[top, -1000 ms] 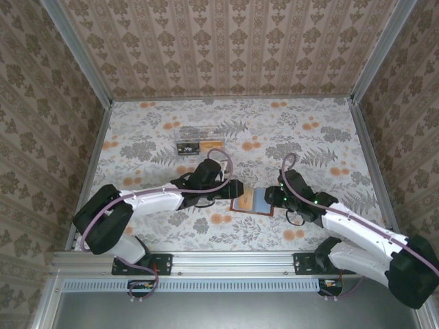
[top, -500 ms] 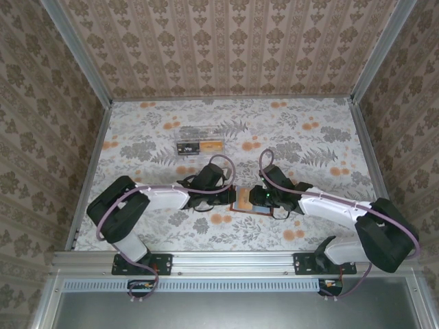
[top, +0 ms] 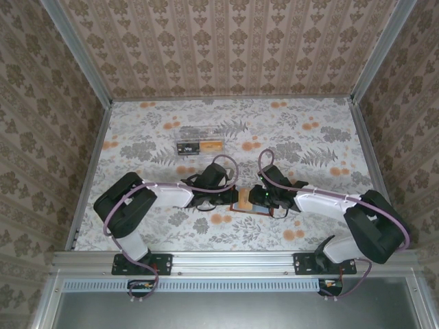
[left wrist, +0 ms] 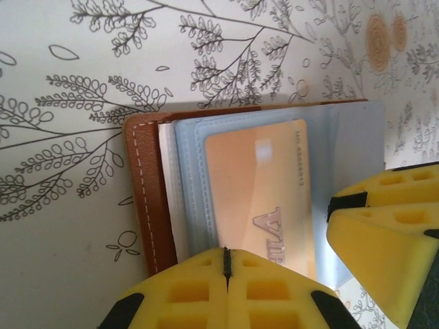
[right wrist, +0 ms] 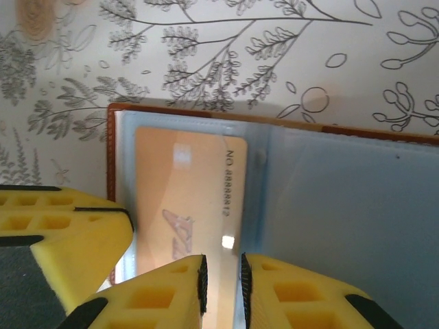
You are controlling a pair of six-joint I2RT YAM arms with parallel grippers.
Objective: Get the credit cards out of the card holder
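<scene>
**Both hands meet over the open card holder**

A second ago your right arm was already reaching in toward the middle of the tabletop [top: 309, 137], its hand at the card holder's right end. It has since moved a little further inward, and both forearms reach toward the middle from either side. Your left arm has shifted a little to the right in that time, and its hand has gone from partly open to fully closed.

Your left hand [top: 230, 199] points down at the card holder [top: 245, 204] from the left. Seen from the left wrist, its two yellow fingers [left wrist: 185, 288] are pressed together with no gap and nothing visible between them. Their tips lie over the edge of the clear sleeve that holds the orange-tan credit card [left wrist: 257, 192].

Your right hand [top: 260, 198] comes in from the right, close beside the left. From the right wrist, its fingers [right wrist: 295, 291] stand a narrow slit apart over the card's edge. You cannot tell from here whether they pinch the sleeve or the card.

The card holder lies open and flat on the tabletop, midway between the left and right edges and nearer the near edge. Its brown rim is outermost and its blue-grey lining faces up, with the card tucked inside. A clear plastic box [top: 199, 146] sits well apart, toward the far edge.
</scene>
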